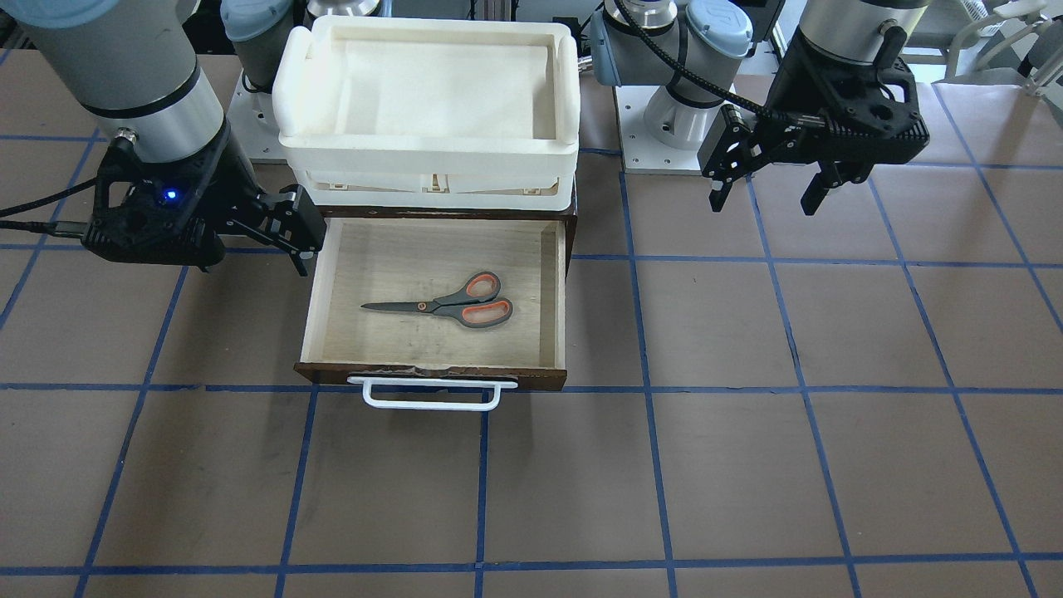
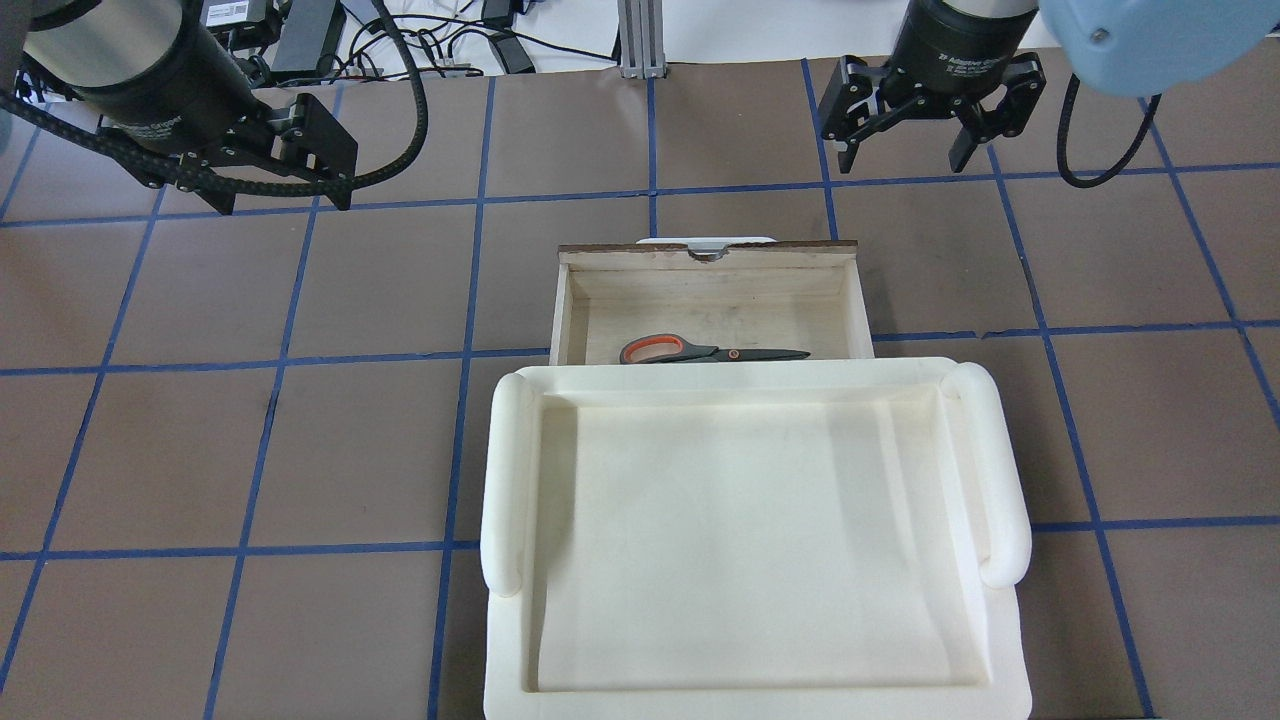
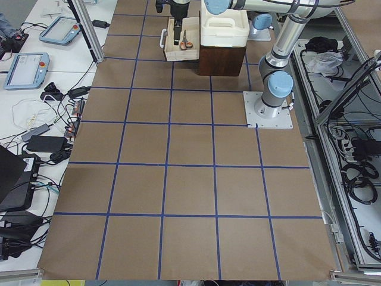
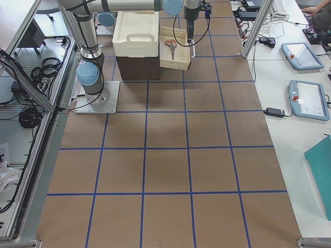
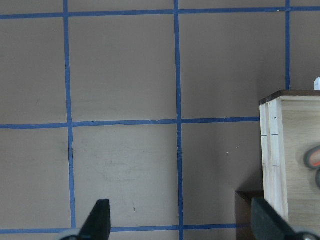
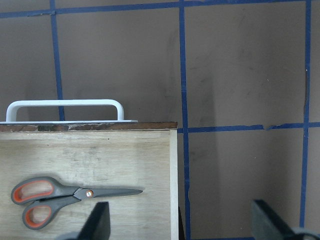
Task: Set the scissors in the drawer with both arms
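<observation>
The scissors (image 1: pixel 448 306) lie flat in the open drawer (image 1: pixel 432 375), handles toward my left side and blades toward my right. They also show in the overhead view (image 2: pixel 700 352) and the right wrist view (image 6: pixel 65 197). The drawer's white bar handle (image 1: pixel 432 400) faces away from me. My right gripper (image 2: pixel 905 160) is open and empty. It hovers just beyond the drawer's right front corner. My left gripper (image 2: pixel 285 200) is open and empty. It hovers over bare table well left of the drawer, whose corner shows in the left wrist view (image 5: pixel 292 150).
A cream-white plastic tray (image 2: pixel 505 480) sits on top of the dark brown cabinet (image 3: pixel 221 59) behind the drawer. Blue tape lines grid the brown table. The arm bases (image 1: pixel 664 116) stand either side of the cabinet. Tablets (image 4: pixel 309 98) and cables lie on side benches.
</observation>
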You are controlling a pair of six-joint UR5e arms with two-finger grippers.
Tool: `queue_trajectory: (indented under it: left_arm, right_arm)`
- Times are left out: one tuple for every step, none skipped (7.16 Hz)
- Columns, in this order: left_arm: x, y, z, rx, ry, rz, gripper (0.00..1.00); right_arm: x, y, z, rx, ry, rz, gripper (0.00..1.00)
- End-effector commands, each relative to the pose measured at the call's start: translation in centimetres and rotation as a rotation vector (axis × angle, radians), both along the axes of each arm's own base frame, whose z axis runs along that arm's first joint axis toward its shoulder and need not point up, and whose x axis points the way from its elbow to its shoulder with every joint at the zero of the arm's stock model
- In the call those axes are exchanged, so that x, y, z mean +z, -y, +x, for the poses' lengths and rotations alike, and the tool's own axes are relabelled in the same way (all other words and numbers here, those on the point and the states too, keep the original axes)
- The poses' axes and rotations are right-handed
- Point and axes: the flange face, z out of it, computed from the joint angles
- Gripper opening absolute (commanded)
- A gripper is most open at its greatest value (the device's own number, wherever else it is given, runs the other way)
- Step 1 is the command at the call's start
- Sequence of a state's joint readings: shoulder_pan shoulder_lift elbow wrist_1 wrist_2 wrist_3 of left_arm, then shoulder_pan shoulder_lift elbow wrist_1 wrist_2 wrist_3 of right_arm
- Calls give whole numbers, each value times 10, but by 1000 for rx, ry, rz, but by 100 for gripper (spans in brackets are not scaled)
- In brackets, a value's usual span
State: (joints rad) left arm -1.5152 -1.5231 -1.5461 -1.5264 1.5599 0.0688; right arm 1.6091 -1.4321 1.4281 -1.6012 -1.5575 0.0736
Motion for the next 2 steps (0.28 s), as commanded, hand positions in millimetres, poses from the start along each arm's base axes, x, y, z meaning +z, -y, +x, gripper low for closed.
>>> queue_trajectory:
  left_arm:
    - [-1, 0, 0, -2, -1, 2, 100]
    - [-1, 0, 0, -2, -1, 2, 100]
  right_arm:
    - [0, -1, -1, 0, -6, 7, 100]
    - [0, -1, 0, 0, -4, 7, 100]
